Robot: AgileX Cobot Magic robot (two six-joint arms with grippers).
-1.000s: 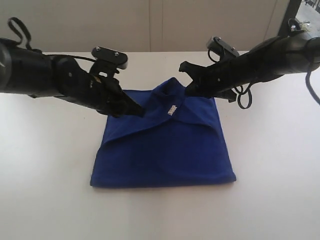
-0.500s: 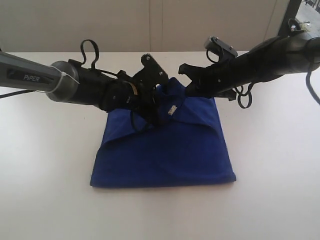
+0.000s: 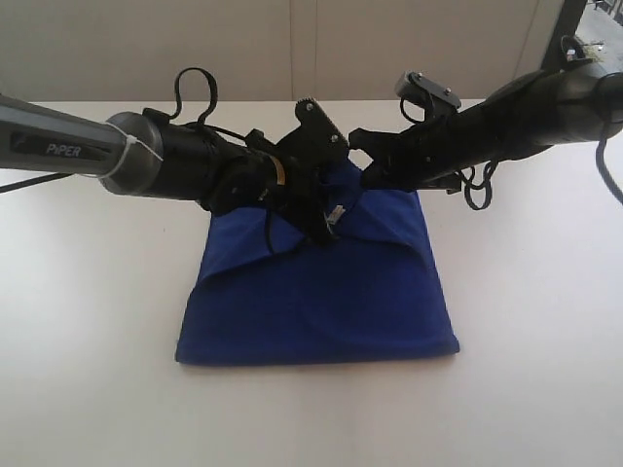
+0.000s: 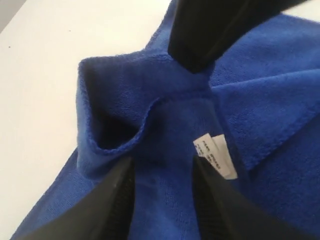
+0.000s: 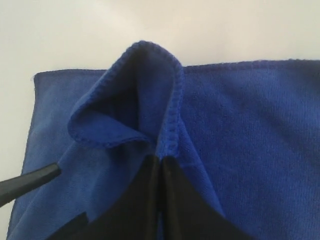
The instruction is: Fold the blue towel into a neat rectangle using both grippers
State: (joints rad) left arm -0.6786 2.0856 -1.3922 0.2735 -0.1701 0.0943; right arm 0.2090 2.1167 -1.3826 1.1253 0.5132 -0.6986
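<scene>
The blue towel lies folded on the white table, with a raised bunch at its far edge. My right gripper is shut on that bunch and pinches the hemmed edge just ahead of its tips. My left gripper hovers over the towel's far middle beside a white label. It is open, and only flat blue cloth shows between its fingers. The right gripper's black fingers clamp the cloth above a loose pocket-like fold.
The white table stretches on every side of the towel. A pale wall runs behind it. Black cables loop at both wrists, and dark equipment stands at the far right corner.
The left arm has swung from the towel's left side in over its far middle, and its jaws have opened. The right gripper has kept its pinch on the raised fold.
</scene>
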